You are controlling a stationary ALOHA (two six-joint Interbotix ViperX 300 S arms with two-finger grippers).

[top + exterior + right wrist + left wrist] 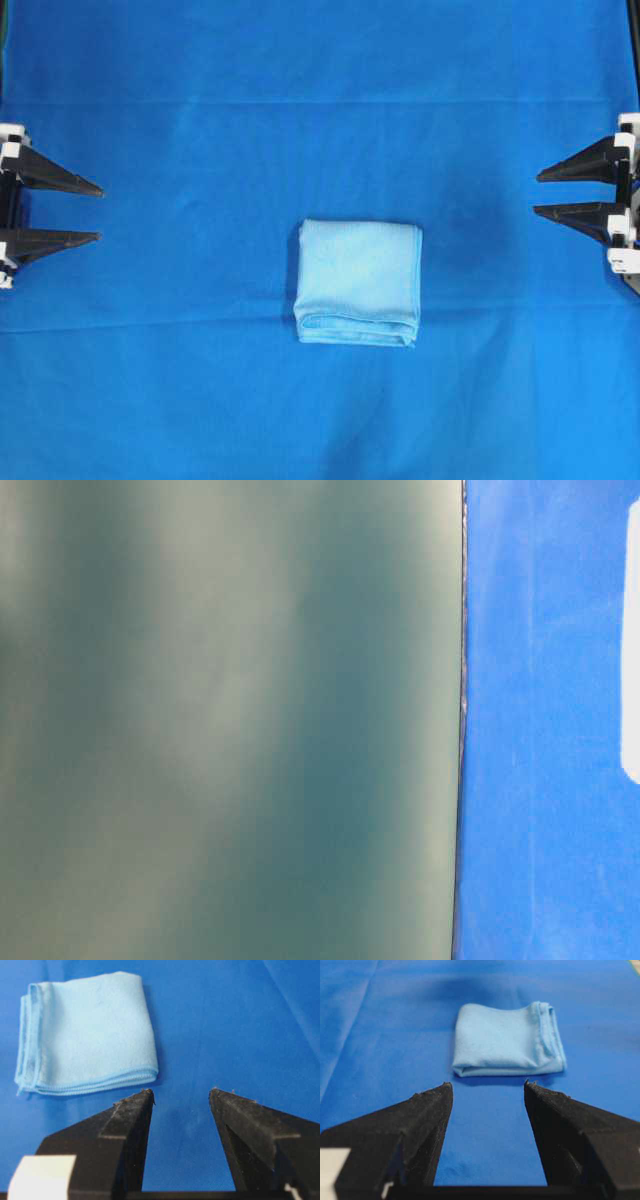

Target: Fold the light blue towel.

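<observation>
The light blue towel lies folded into a small thick square at the middle of the table, its layered edges along the near side. It also shows in the left wrist view as the towel and in the right wrist view as the towel. My left gripper rests at the left edge, open and empty, well away from the cloth. At the right edge, my right gripper is open and empty too. Between the left gripper fingertips and the right gripper fingertips lies the folded towel.
A royal-blue table covering spreads over the whole work surface with faint creases. The table-level view shows a blurred grey-green panel and a strip of blue cloth at the right.
</observation>
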